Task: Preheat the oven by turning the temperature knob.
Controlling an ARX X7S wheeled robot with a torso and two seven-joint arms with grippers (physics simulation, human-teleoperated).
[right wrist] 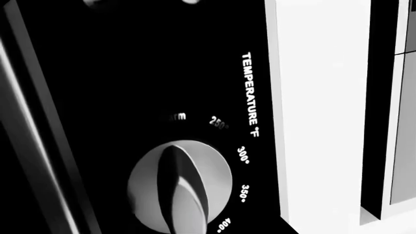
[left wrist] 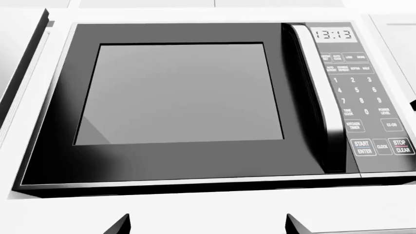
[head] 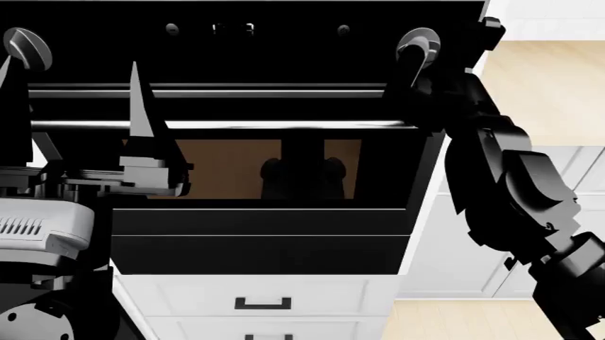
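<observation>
White cabinetry and pale wood flooring are framing the oven point(head: 255, 212), which is filling my head view. Its long bar handle point(head: 217, 125) is jutting out below the panel, an edge I am watching. My right arm is reaching up the oven's right side, where white cabinets and a wooden countertop are lying beyond the corner. My left claw point(head: 81, 78) is standing spread, parked below the other dial. My right claw point(head: 423, 53) is sitting at the temperature knob point(right wrist: 180, 185); whether it is pinching, I cannot tell. I am judging a square grip on the raised bar, then a slow twist toward the 350 mark.
</observation>
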